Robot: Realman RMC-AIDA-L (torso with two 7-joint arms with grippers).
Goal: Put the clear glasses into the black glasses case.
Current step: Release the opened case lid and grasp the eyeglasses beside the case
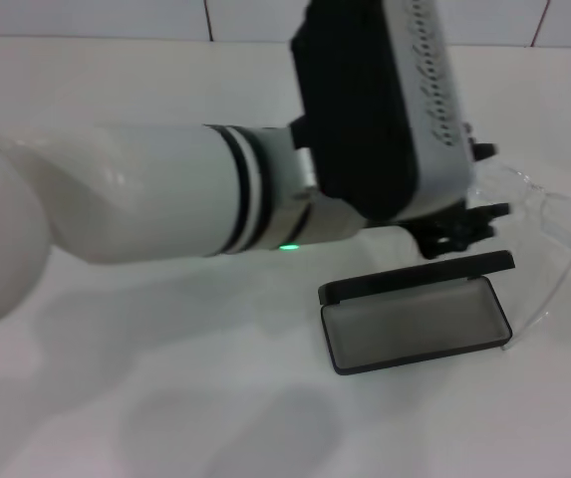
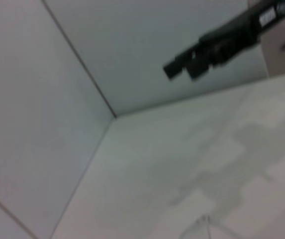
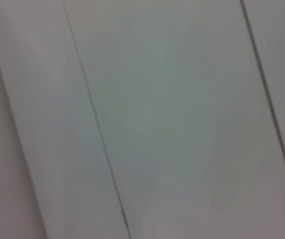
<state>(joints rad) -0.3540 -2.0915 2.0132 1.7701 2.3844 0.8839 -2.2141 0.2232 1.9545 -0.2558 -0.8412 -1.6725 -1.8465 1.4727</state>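
The black glasses case (image 1: 417,321) lies open on the white table, grey lining up, lid hinged back on its far side. My left arm reaches across from the left, and its left gripper (image 1: 486,184) hangs just beyond the case's far right corner, part open at the clear glasses (image 1: 562,221). The glasses stick out to the right of the fingers, and one thin temple arm (image 1: 536,317) trails down past the case's right end. In the left wrist view a faint piece of the glasses (image 2: 203,222) shows low down. My right gripper (image 2: 213,48) appears far off in that view, moving slowly.
A white table (image 1: 165,398) spreads in front of and left of the case. White panelled walls (image 2: 43,99) with dark seams close off the back. The left arm's thick white forearm (image 1: 145,204) spans the left half of the head view.
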